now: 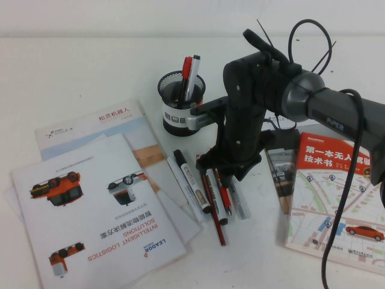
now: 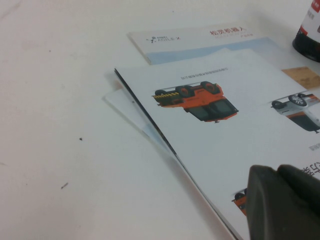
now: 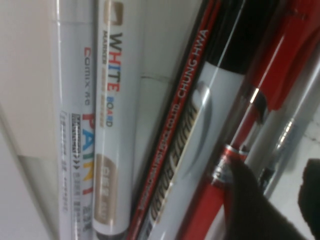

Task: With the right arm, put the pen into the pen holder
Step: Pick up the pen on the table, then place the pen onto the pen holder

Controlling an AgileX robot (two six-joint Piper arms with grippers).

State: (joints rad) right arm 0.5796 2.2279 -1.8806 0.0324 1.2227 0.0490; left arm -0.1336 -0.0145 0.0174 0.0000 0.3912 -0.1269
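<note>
The slim silver-grey pen (image 1: 240, 202) lies at the right end of a row of pens on the table; in the right wrist view the pen (image 3: 283, 136) runs between the two fingers. My right gripper (image 1: 232, 166) reaches down over that row. It (image 3: 280, 200) is open, one finger (image 3: 247, 205) over the red pen (image 3: 235, 150), the other at the picture's edge, with bare table still showing beside the pen. The black mesh pen holder (image 1: 180, 111) stands just behind, holding a red and a silver pen. My left gripper (image 2: 285, 205) hovers shut off to the side of the brochures.
Two white black-capped markers (image 1: 191, 180), a red pencil (image 1: 213, 211) and the red pen (image 1: 224, 201) lie tight against the silver pen. Brochures (image 1: 90, 205) cover the left of the table, and a red-and-white book (image 1: 337, 192) lies on the right under the arm's cables.
</note>
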